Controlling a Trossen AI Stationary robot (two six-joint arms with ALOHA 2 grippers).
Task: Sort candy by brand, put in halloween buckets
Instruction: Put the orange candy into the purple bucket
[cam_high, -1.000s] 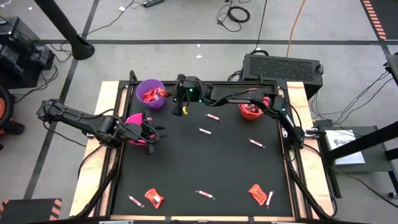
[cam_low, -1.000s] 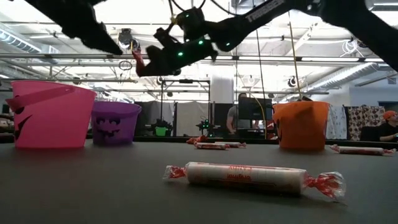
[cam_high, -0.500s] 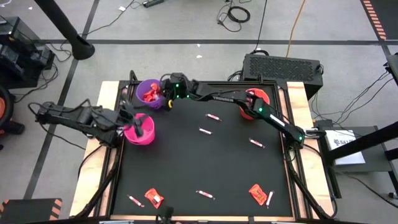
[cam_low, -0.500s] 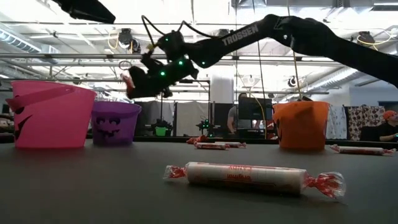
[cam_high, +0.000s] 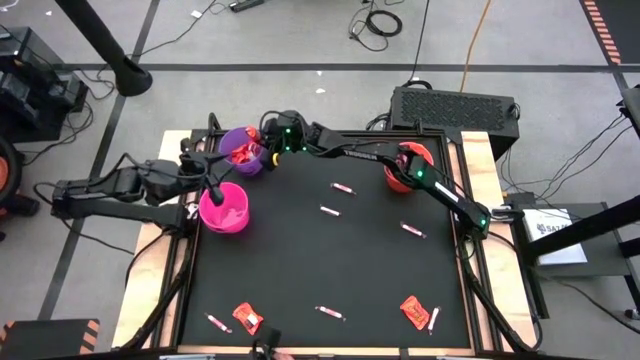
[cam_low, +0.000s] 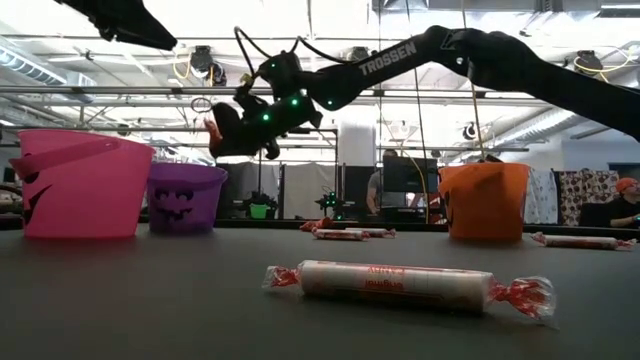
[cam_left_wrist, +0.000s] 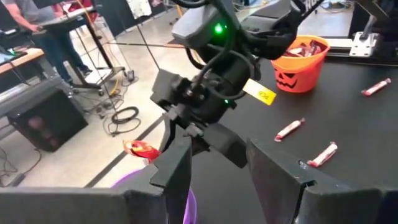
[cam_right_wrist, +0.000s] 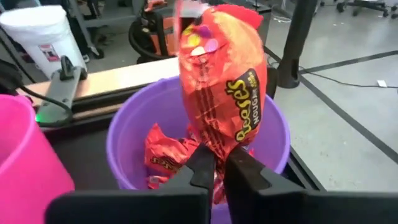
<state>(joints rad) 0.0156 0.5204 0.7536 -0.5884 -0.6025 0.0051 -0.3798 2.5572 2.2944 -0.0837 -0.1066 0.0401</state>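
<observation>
My right gripper (cam_high: 262, 150) is shut on a shiny orange-red candy packet (cam_right_wrist: 224, 81) over the purple bucket (cam_high: 238, 152), which holds more red packets (cam_right_wrist: 165, 158). My left gripper (cam_left_wrist: 221, 186) is open and empty; it hovers at the table's left side, between the purple bucket and the pink bucket (cam_high: 224, 208). The orange bucket (cam_high: 405, 170) stands at the far right with candy inside. Pinkish sticks (cam_high: 329, 210) and red packets (cam_high: 412, 310) lie on the black table. My right gripper pinches one end of the orange-red packet (cam_right_wrist: 214, 149) between its two fingers (cam_right_wrist: 200, 163). It reaches in from the table's right, above the bucket. The packet sticks out ahead of the fingers, lifted clear, over the purple bucket's opening (cam_right_wrist: 273, 140).
Sticks lie at mid-table (cam_high: 343, 188) and toward the right (cam_high: 413, 230). More sticks (cam_high: 330, 312) and a red packet (cam_high: 247, 317) lie along the near edge. One stick (cam_low: 395, 282) lies close in the low view. A raised frame edges the table (cam_high: 470, 280).
My right gripper has shifted only slightly, holding the packet over the purple bucket. My left gripper has drawn back from over the pink bucket, toward the table's left and far edges. The buckets have stayed put.
</observation>
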